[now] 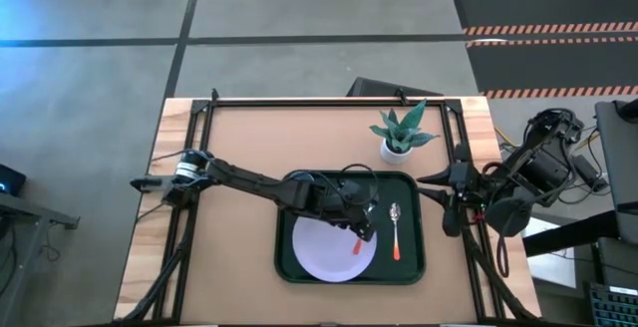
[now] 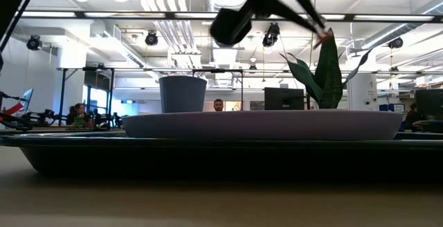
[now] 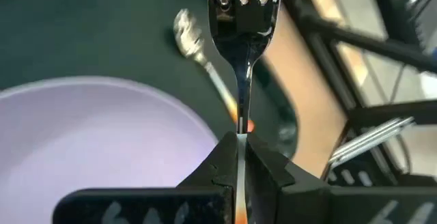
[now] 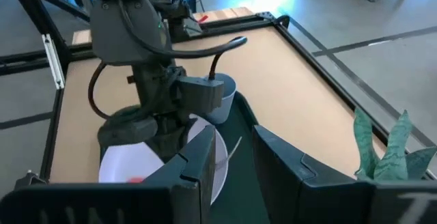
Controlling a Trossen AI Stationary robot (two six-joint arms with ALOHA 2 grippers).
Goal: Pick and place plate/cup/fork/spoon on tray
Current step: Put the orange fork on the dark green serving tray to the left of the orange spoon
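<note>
Desk (image 1: pixel 239 148): tan top in a black frame, on a grey floor with striped mats; an open workshop shows beyond in the low view.

Tray (image 1: pixel 414 267): dark green, centre of the desk. It holds the plate (image 1: pixel 324 257), lavender, and the spoon (image 1: pixel 396 229), lying beside the plate, bowl away from the front edge. The cup (image 2: pixel 183 94) stands behind the plate in the low view.

Potted plant (image 1: pixel 401 133): white pot, just beyond the tray's far right corner.

Left gripper (image 1: pixel 361 229): above the plate's right edge, jaws clamped on the fork (image 3: pixel 244 19) by its orange-red handle, tines pointing forward over the tray.

Right gripper (image 1: pixel 449 207): at the desk's right edge, off the tray, jaws apart, holding nothing.
</note>
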